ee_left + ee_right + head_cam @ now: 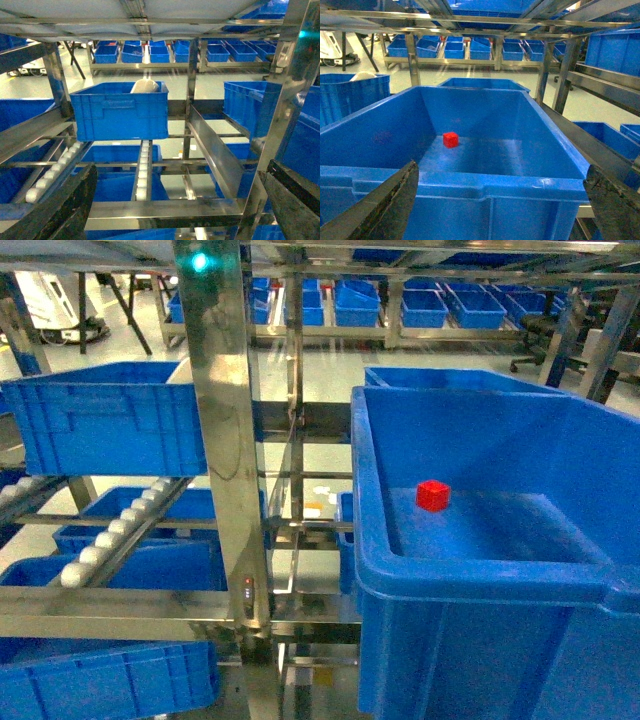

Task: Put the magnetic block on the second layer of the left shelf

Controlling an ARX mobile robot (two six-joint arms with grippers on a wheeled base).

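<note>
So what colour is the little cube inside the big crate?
Red; the magnetic block shows best in the right wrist view.

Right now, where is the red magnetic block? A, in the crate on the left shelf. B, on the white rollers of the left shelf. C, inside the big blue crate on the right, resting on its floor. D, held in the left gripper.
C: the magnetic block sits alone on the floor of the large blue crate on the right, also seen from the right wrist, with nothing gripping it.

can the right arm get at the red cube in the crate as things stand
Probably yes. The magnetic block sits alone on the floor of the open-topped blue crate, and the right gripper, jaws spread, faces it over the near rim; nothing covers it.
</note>
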